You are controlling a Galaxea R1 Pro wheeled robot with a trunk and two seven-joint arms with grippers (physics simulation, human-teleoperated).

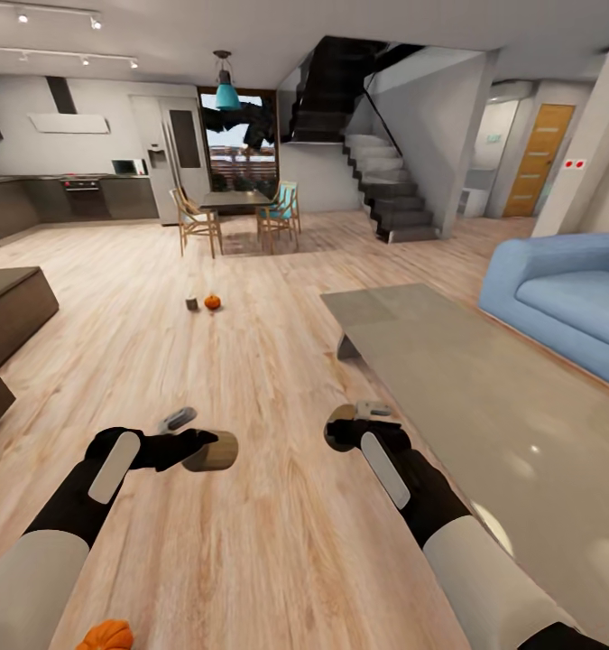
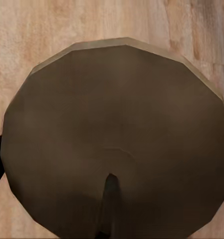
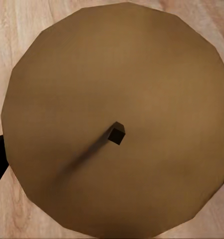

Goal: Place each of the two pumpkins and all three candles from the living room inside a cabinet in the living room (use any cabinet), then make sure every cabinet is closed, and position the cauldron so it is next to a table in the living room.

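While both arms are held out over the wooden floor (image 1: 277, 542), each carries a candle. The left claw (image 1: 196, 444) is pinched on a candle (image 1: 212, 451) lying sideways, flat end facing right; the left wrist view shows that flat face (image 2: 117, 129) close up, with a dark wick. The right claw (image 1: 345, 431) is pinched on a second candle (image 1: 342, 417), whose tan top and small square wick (image 3: 116, 133) show in the right wrist view.

A third candle (image 1: 191, 304) stands on the floor further ahead, just beside a pumpkin (image 1: 213, 301). A second pumpkin (image 1: 106, 636) sits on the floor at the lower edge of the head view, close to the robot's left side. A low grey table (image 1: 484, 388) runs along the right, with a blue sofa (image 1: 566, 298) beyond it. A dark low unit (image 1: 11, 311) at the left edge may be the cabinet; I cannot confirm this.

Assessment: the candles look rigid, light and smooth-sided, so they could slip or turn in a grip; hold across the curved wall at mid-height. The pumpkins are ribbed and rounded, and are best taken across the widest part, clear of the stem. Nothing is yet stowed, and no cauldron is identified.
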